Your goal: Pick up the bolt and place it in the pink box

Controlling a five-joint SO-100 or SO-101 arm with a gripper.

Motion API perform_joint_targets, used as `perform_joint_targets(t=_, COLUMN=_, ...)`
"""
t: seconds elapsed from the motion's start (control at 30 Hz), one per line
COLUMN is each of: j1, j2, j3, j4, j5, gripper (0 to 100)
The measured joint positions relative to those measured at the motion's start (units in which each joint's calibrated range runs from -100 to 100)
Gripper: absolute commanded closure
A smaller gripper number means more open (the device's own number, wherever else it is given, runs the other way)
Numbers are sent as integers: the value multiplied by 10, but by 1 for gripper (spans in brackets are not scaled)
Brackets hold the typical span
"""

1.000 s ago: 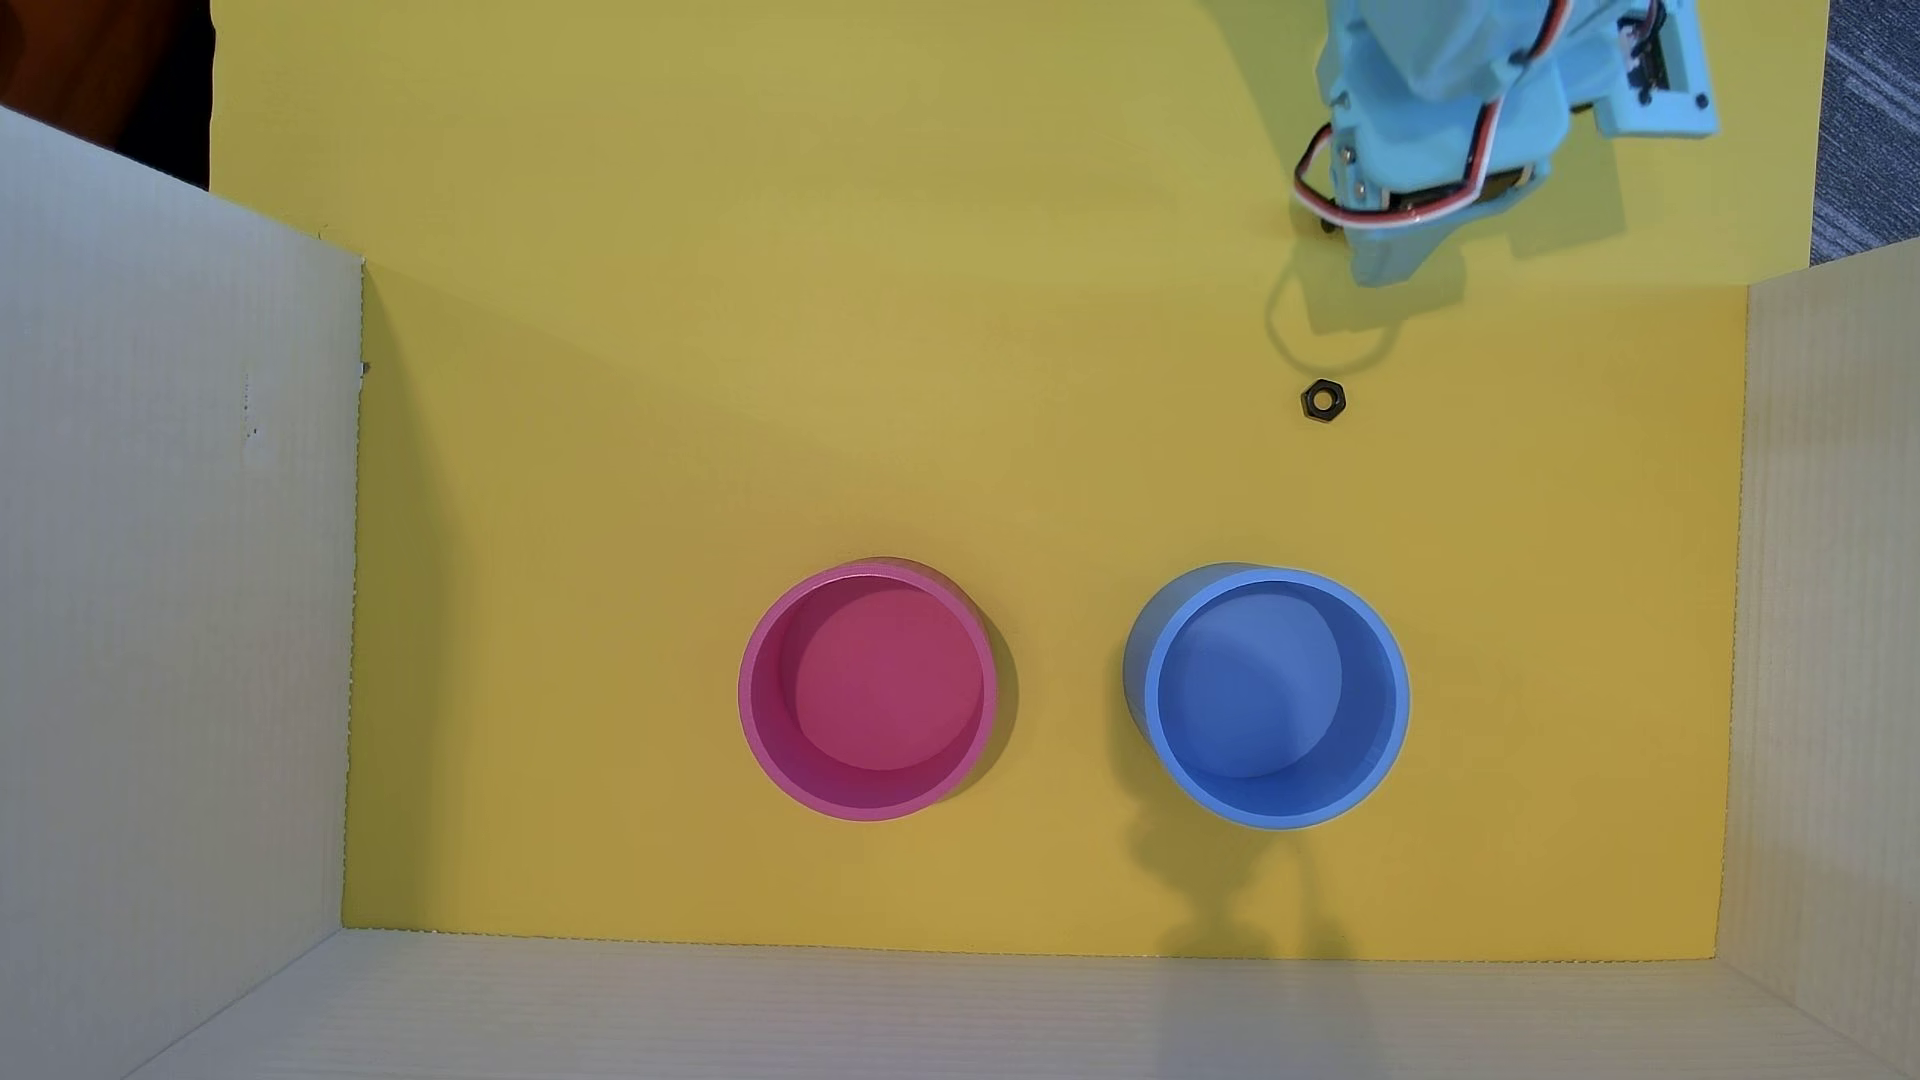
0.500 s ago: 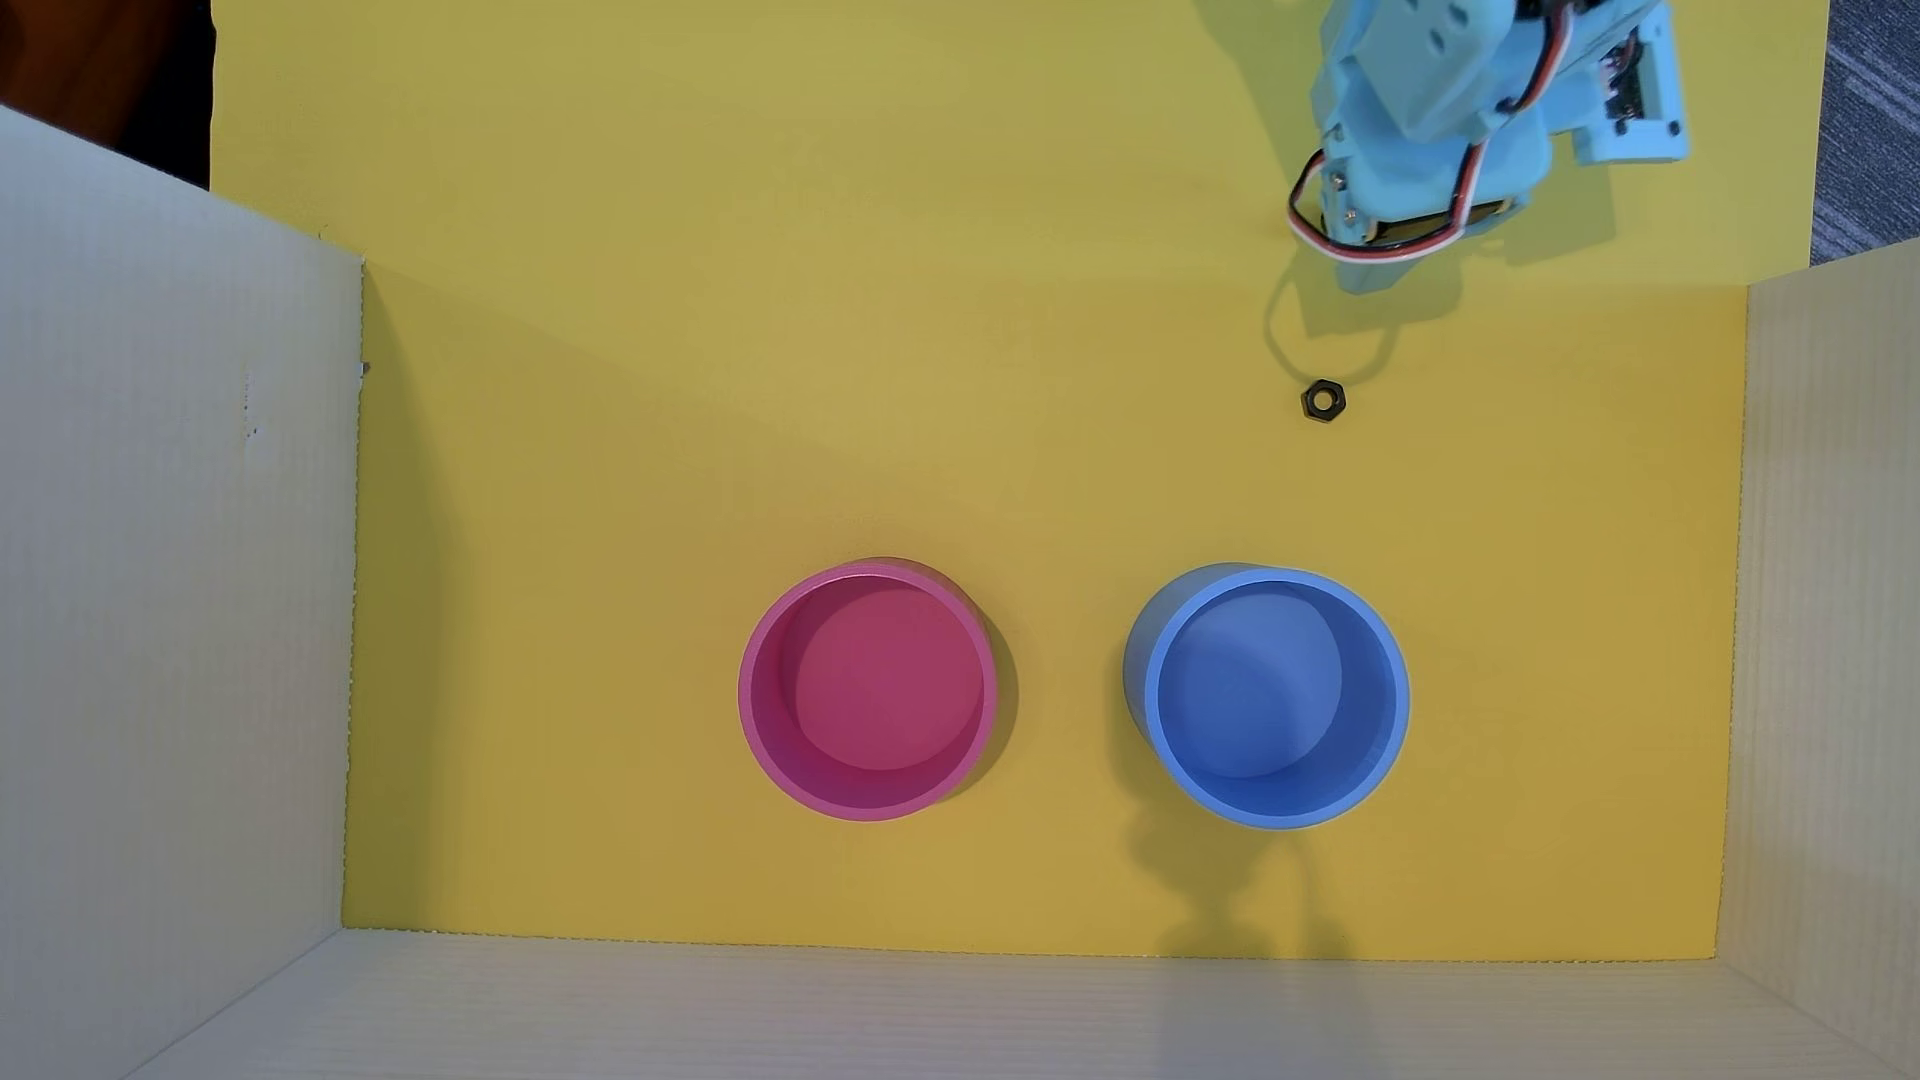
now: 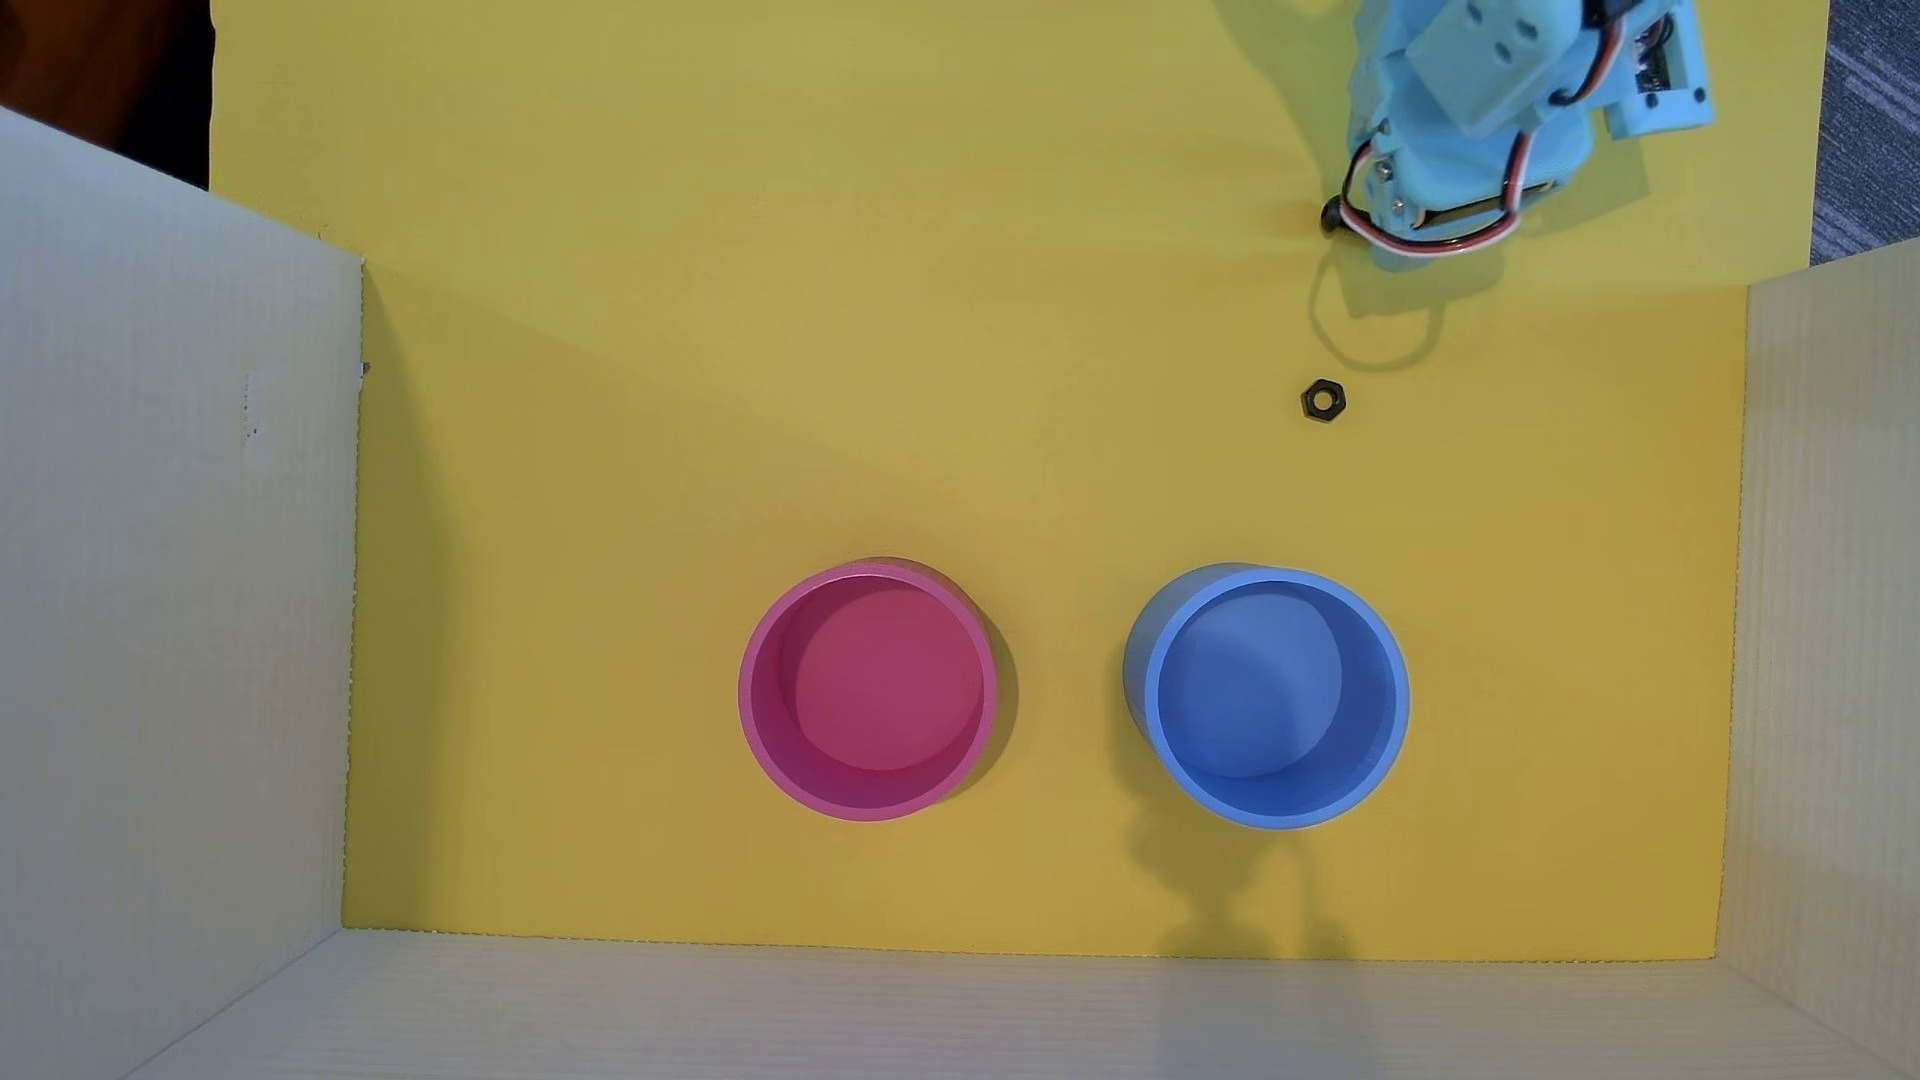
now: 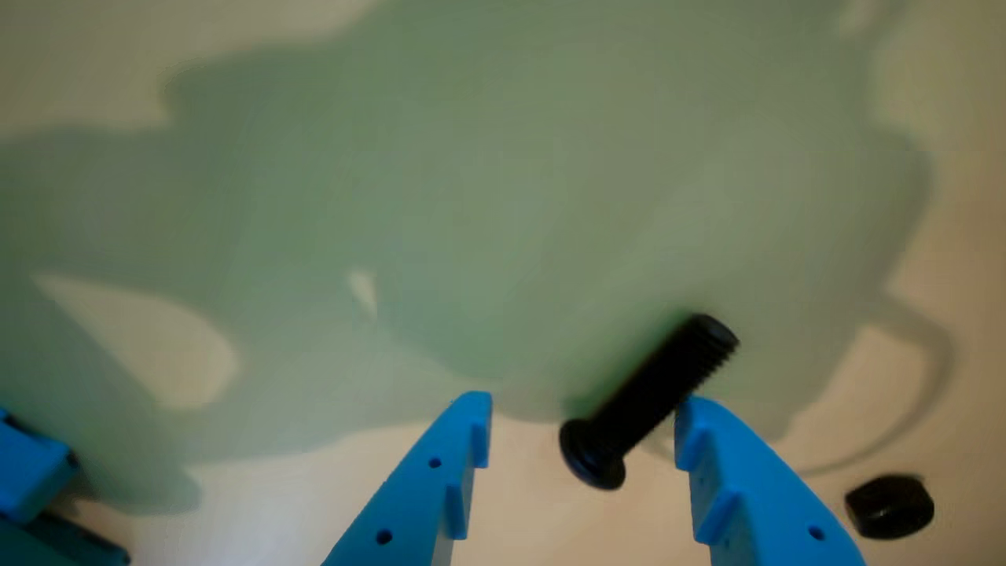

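Observation:
In the wrist view the black bolt lies on the surface between my blue fingers, slanted, head toward the camera, its shank close against the right finger. My gripper is open, low over the bolt, with the jaws on either side of it. In the overhead view the gripper is at the top right, and the arm hides most of the bolt; only a small black end shows at its left edge. The pink box stands empty at the lower middle, far from the gripper.
A black hex nut lies below the gripper, and it also shows in the wrist view at the lower right. A round blue container stands right of the pink box. White cardboard walls bound the yellow surface on the left, right and bottom.

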State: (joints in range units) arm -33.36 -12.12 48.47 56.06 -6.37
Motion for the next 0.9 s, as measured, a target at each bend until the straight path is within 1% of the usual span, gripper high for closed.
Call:
perform_joint_targets(t=0.17, j1=-4, j2=29, j3=-9, j4=-24, j5=0, gripper=83)
perform_joint_targets(t=0.5, j1=-2, j2=86, j3=-69, j4=-27, j5=0, gripper=84)
perform_joint_targets(t=0.57, j1=-2, j2=98, j3=-78, j4=-27, j5=0, gripper=89)
perform_joint_targets(t=0.67, j1=-1, j2=114, j3=-96, j4=-27, j5=0, gripper=99)
perform_joint_targets(t=0.9, j1=-1, j2=126, j3=-104, j4=-21, j5=0, gripper=99)
